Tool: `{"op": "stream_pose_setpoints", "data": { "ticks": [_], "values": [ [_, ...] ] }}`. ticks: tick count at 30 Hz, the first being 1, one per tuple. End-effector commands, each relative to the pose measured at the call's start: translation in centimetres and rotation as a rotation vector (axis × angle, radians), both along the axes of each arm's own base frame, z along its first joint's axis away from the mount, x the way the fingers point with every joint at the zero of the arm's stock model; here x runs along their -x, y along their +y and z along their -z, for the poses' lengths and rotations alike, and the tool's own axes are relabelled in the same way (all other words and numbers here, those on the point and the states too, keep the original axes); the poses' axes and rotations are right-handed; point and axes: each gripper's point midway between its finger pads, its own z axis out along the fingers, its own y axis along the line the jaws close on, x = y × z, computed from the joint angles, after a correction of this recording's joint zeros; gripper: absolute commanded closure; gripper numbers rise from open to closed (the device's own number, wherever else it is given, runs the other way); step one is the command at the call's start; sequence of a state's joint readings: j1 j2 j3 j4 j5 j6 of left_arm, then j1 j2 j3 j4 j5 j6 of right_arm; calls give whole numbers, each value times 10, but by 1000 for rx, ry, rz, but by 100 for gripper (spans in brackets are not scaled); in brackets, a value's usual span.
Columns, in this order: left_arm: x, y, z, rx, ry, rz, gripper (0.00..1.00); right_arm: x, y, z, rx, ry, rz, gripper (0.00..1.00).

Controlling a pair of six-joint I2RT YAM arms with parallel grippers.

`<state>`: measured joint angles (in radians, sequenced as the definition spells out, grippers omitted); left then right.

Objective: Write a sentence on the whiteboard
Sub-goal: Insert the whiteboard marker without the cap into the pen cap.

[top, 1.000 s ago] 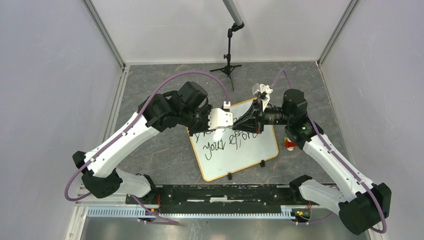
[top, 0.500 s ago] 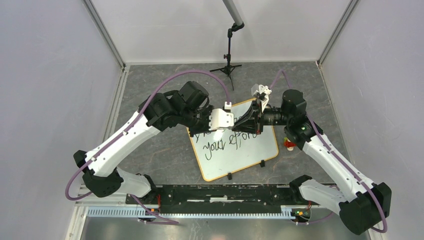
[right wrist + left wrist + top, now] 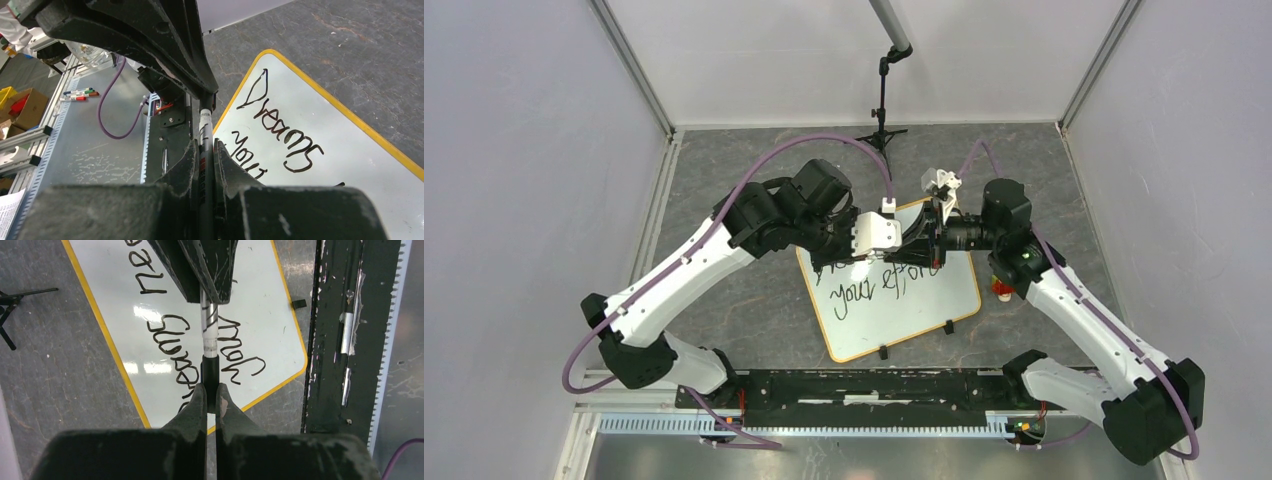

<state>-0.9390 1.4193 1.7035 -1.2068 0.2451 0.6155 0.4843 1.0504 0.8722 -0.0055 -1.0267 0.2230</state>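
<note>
Evidently the writing is finished, to judge by the lettering: the sentence (image 3: 172,340), two lines of black handwritten marker script reading "Dreams" and "your" in the wrist views, stands on the whiteboard (image 3: 924,310), a large flat white board with a thin yellow-orange rim. The board lies skewed on the grey mottled table (image 3: 744,300) between the arms, directly beneath the two grippers. They meet nose to nose above it. The left gripper (image 3: 210,390) is clenched on the black cap (image 3: 210,370), and the right gripper (image 3: 205,147) is clamped round the barrel of the slim white marker (image 3: 209,332). The step in hand looks like capping the pen. Whether the cap is fully seated cannot be told. The next move probably calls for a straight push along the marker's axis without bending it.
</note>
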Motion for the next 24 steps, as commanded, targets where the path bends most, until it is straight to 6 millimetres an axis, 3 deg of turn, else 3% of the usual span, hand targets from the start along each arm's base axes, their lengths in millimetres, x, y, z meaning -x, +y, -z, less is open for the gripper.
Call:
{"op": "stream_pose_setpoints", "data": {
  "ticks": [1, 14, 19, 22, 24],
  "values": [
    [4, -24, -21, 120, 36, -1, 98, -5, 6, -12, -47, -35, 2, 100],
    [17, -48, -29, 127, -44, 84, 94, 3, 17, 4, -52, 24, -40, 100],
    [8, -34, -27, 86, -55, 35, 68, 1, 14, -2, -39, -20, -42, 100],
    [5, -14, -30, 87, -22, 19, 48, -4, 9, -6, -38, -27, -19, 100],
    [3, 1, -27, 70, -38, 10, 42, -8, 6, -7, -40, -26, 0, 100]
  ]
}}
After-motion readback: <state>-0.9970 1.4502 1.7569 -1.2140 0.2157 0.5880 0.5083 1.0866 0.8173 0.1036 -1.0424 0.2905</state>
